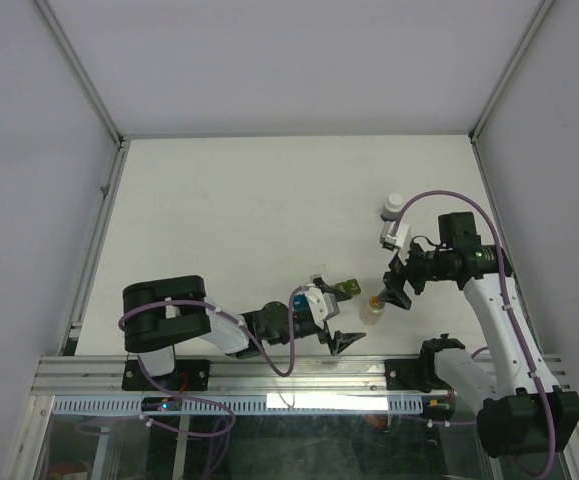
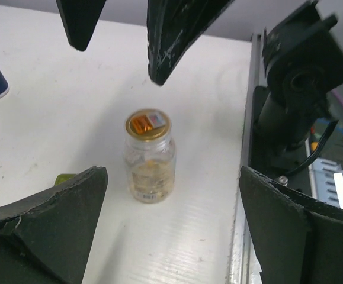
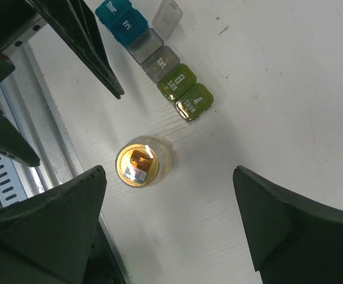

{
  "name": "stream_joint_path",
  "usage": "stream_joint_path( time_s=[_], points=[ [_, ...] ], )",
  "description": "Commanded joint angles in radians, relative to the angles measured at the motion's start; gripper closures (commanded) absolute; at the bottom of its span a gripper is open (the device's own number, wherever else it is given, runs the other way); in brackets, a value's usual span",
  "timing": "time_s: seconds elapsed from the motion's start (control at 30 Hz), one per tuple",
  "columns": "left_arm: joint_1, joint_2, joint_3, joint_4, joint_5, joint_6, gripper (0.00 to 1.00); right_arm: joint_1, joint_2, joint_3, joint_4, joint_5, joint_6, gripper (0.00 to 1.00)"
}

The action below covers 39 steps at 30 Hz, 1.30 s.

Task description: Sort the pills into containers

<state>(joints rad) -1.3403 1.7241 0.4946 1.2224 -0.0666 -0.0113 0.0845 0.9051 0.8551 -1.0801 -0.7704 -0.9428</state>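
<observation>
The small clear glass pill bottle [image 3: 137, 161] stands just beside the strip of coloured plastic containers [image 3: 159, 56], we think to keep the trip short. Our right gripper [image 3: 168, 177] hangs above it, fingers wide apart. Our left gripper [image 2: 172, 171] is wide apart too.

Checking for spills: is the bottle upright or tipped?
Upright: the bottle stands on its base, top facing up.

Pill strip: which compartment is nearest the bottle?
The yellow-green compartment, at the strip's end closest to the bottle; the others run away from it.
</observation>
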Motion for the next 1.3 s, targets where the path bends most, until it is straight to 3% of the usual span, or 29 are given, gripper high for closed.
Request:
stream_joint_path(
  time_s=[0.0,0.13,0.3,0.53,0.83,1.27],
  points=[
    [0.003,0.085,0.005,0.216,-0.005,0.083,0.05,-0.007,0.028,-0.014,-0.024,0.022,-0.09,0.1],
    [-0.007,0.145,0.018,0.241,-0.087,0.102,0.08,0.003,0.03,-0.022,-0.044,0.02,-0.14,0.11],
    [-0.015,0.189,0.062,0.208,-0.12,0.08,0.14,0.094,0.015,-0.012,-0.023,0.096,-0.082,0.11],
    [-0.036,0.299,0.076,0.322,-0.161,0.057,0.15,0.188,0.0,-0.02,0.007,0.144,0.004,0.11],
    [-0.048,0.345,0.14,0.29,-0.195,0.072,0.13,0.284,0.003,-0.076,0.106,0.232,0.128,0.14],
    [-0.048,0.448,0.241,0.312,-0.247,0.087,0.2,0.297,-0.022,-0.085,0.139,0.275,0.214,0.14]
  ],
)
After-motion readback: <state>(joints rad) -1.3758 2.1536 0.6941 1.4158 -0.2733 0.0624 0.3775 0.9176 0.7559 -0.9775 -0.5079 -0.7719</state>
